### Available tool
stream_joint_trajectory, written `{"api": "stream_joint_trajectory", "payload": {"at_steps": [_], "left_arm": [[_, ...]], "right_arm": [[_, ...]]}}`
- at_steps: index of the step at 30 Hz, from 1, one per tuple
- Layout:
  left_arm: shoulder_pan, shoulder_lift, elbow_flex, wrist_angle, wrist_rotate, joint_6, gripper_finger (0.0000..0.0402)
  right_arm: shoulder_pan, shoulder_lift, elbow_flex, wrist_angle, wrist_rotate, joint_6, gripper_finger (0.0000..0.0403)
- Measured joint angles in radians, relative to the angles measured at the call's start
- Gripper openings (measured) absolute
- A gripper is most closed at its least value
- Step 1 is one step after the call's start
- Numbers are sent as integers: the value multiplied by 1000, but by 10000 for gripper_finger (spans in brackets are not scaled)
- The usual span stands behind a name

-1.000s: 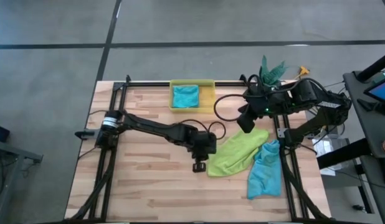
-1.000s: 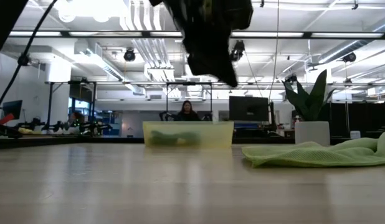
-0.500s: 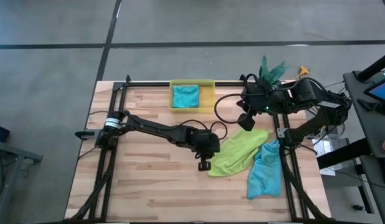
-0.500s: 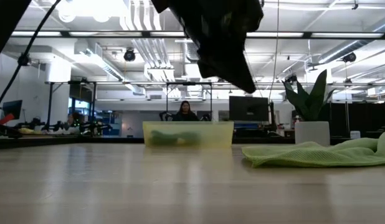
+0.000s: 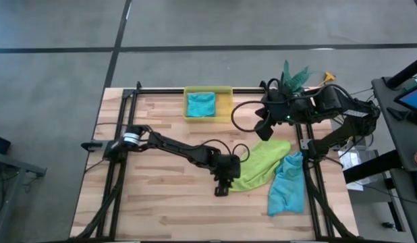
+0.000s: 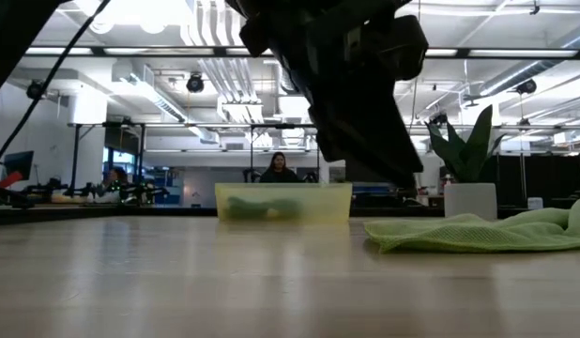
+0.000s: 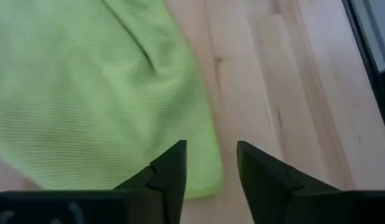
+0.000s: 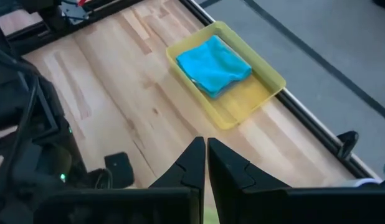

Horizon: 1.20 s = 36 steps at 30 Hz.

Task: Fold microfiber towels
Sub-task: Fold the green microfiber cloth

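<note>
Taking the lime green towel (image 5: 258, 165) as the landmark: up and to its left, at the table's (image 5: 161, 202) far edge, the yellow bin (image 5: 208, 104) holds a folded teal towel (image 5: 200, 104). At the lime towel's lower left corner sits the left tool (image 5: 222, 190), its two dark fingers (image 7: 171, 168) spread with a clear gap and the cloth's corner edge lying right at that gap, nothing pinched yet. The lime towel lies rumpled and half doubled over on the wood, with soft ridges and a fine woven grain showing in the left wrist view. It looks light, limp and a bit clingy, so it should drape and drag rather than hold shape; a corner or hem edge is likely the best place to pinch. Above its upper edge hangs the right tool (image 5: 264, 130), fingers pressed together and holding nothing. Touching the lime towel's right end, a second teal towel (image 5: 287, 184) lies crumpled.
</note>
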Motion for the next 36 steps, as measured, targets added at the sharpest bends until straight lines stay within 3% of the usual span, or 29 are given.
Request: {"api": "stream_joint_trajectory", "payload": {"at_steps": [15,28,36], "left_arm": [[-6,70,-8,13,12,66,142],[-27,97,-15,72,-48,70,142],[-20,108,-73,-134,-117,71,141]], "right_arm": [[0,6,0,0,-3,247,13],[31,6,0,-1,-33,405,13],[51,6,0,-2,-33,430,13]]}}
